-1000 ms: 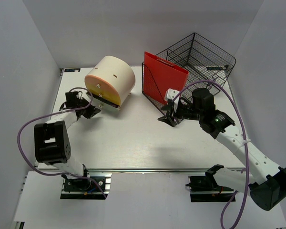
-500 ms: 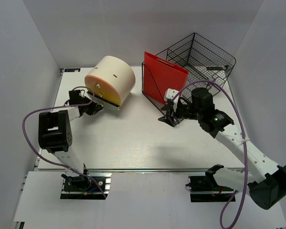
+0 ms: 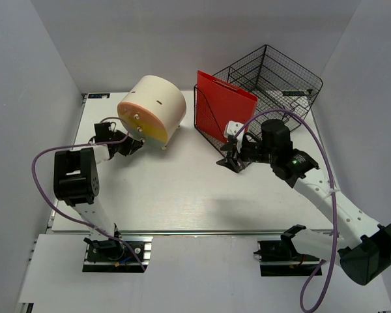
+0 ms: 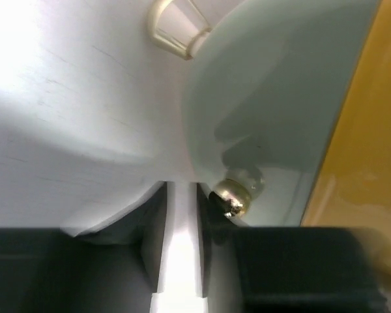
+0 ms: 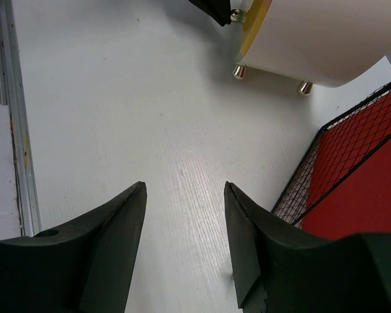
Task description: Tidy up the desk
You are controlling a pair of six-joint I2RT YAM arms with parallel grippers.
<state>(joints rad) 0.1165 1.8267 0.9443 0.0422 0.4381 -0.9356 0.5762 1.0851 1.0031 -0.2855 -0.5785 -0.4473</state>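
We are looking down on the white bench lying beneath both arms. Our left hand is sitting at the foot of the cream drum at the back left, jaws parted only narrowly and gripping nothing, with a brass knob just beside one jaw. Our right hand is hovering with its jaws wide apart and empty, near the red folder in the wire rack.

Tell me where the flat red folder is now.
In the top view, the flat red folder stands at the far side of the white desk, inside the black wire-mesh holder, right of the cream rounded box.
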